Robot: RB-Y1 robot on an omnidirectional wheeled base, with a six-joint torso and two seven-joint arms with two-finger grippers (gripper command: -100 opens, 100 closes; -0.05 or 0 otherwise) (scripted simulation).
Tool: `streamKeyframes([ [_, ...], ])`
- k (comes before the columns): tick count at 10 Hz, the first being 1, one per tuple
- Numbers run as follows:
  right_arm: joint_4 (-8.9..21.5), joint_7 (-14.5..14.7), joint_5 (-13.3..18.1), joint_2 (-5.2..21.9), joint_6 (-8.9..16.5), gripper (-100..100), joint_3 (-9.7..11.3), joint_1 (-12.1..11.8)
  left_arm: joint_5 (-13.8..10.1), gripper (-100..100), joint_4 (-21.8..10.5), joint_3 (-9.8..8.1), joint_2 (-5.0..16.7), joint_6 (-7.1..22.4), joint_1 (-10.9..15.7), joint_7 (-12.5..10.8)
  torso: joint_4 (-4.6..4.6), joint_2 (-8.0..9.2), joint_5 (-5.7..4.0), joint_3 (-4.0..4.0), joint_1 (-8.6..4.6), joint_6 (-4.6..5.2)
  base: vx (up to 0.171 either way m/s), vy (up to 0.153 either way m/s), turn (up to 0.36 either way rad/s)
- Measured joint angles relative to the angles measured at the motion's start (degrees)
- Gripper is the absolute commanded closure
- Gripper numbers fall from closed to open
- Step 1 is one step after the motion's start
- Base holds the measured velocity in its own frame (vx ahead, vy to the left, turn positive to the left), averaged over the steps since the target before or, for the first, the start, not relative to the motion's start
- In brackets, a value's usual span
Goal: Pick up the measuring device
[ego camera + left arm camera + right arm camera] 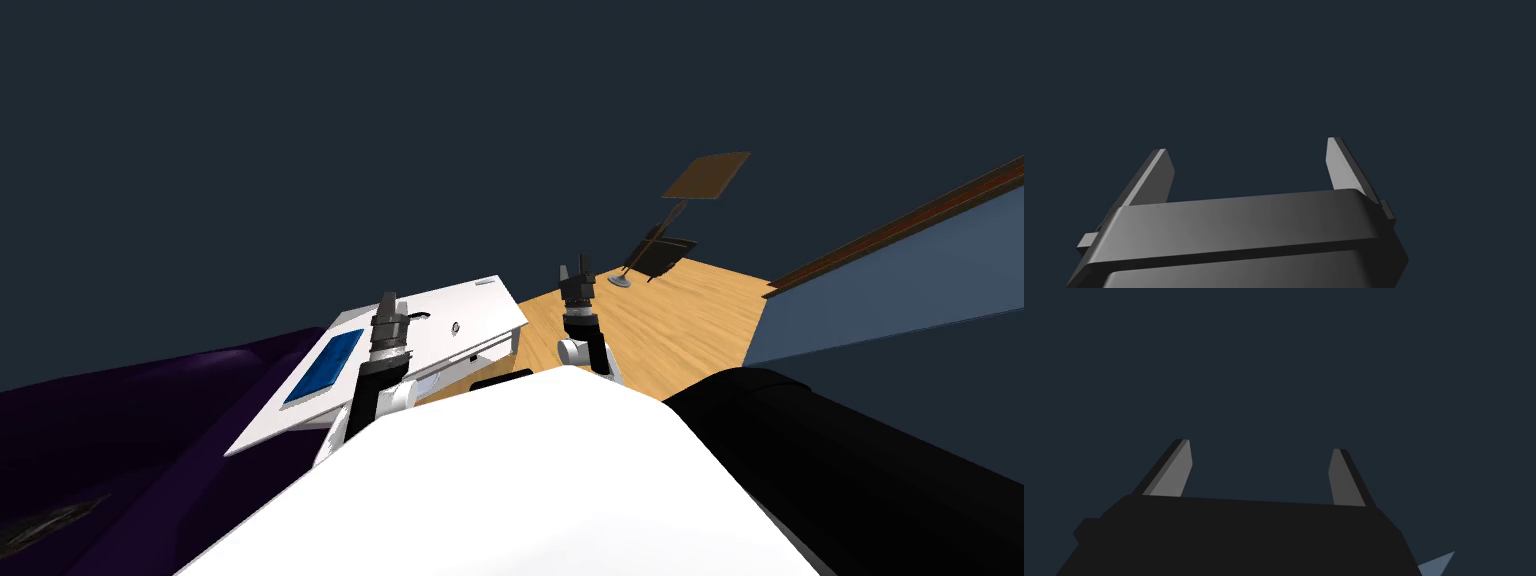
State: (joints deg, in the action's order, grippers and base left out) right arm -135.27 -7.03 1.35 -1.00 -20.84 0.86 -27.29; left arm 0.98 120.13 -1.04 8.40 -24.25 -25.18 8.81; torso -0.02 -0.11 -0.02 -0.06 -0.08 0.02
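A low white table (470, 300) stands ahead on my left. On it lie a flat blue slab (325, 366), a small round object (456, 326) that may be the measuring device, a thin dark squiggle (420, 315) and a small grey piece (487, 283) at the far corner. My left gripper (386, 300) hangs over the table between the blue slab and the round object. Its fingers stand open and hold nothing (1247, 144). My right gripper (577, 268) is raised over the wooden floor to the right of the table, also open and holding nothing (1261, 445).
A dark purple sofa (130, 420) runs along the table's left side. A black bulky shape (850, 450) lies at my right. Farther off on the wooden floor (680, 320) stand a dark chair (660, 255) and a brown panel on a pole (705, 178). A blue wall (900, 280) closes the right.
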Motion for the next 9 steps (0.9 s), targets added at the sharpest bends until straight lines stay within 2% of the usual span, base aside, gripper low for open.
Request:
streamKeyframes([
  [2,0.0,0.0,0.0,0.0,0.0,0,0.0,0.0,-0.8,-100,-2.7,0.27,2.6,3.1,0.9,1.9,0.0,0.0,0.0,0.0,0.02,-0.01,0.02,-0.02,-0.07],
  [3,0.0,0.0,0.0,0.0,0.0,0,0.0,0.0,-1.0,-100,-4.0,0.33,3.1,3.6,1.4,2.4,0.0,0.03,0.0,0.01,0.02,-0.02,0.009,-0.016,-0.084],
  [5,0.0,0.0,0.0,0.0,0.0,0,0.0,0.0,-1.4,-100,-6.7,1.02,4.2,7.0,3.4,4.5,0.0,0.02,0.0,0.01,0.01,-0.01,0.025,-0.022,-0.128],
  [6,0.0,0.0,0.0,0.0,0.0,0,0.0,0.0,-1.8,-100,-8.7,1.4,5.1,8.3,4.0,5.9,-0.01,-0.01,0.0,-0.01,0.0,-0.01,0.029,-0.031,-0.147],
  [7,0.0,0.0,0.0,0.0,0.0,0,0.0,0.0,-2.6,-100,-11.4,1.16,6.8,10.0,5.9,6.8,-0.01,-0.03,-0.01,-0.02,-0.01,0.0,0.018,-0.014,-0.037],
  [8,0.0,0.0,0.0,0.0,0.0,0,0.0,0.0,-2.6,-100,-12.2,1.59,6.7,11.0,5.8,7.7,0.0,0.02,0.0,0.01,0.01,-0.04,0.013,-0.011,-0.084],
  [9,0.0,0.0,0.0,0.0,0.0,0,0.0,0.0,-2.8,-100,-14.6,1.89,7.1,12.1,7.1,8.8,0.0,0.03,0.0,0.01,0.03,-0.01,0.017,-0.013,-0.153],
])
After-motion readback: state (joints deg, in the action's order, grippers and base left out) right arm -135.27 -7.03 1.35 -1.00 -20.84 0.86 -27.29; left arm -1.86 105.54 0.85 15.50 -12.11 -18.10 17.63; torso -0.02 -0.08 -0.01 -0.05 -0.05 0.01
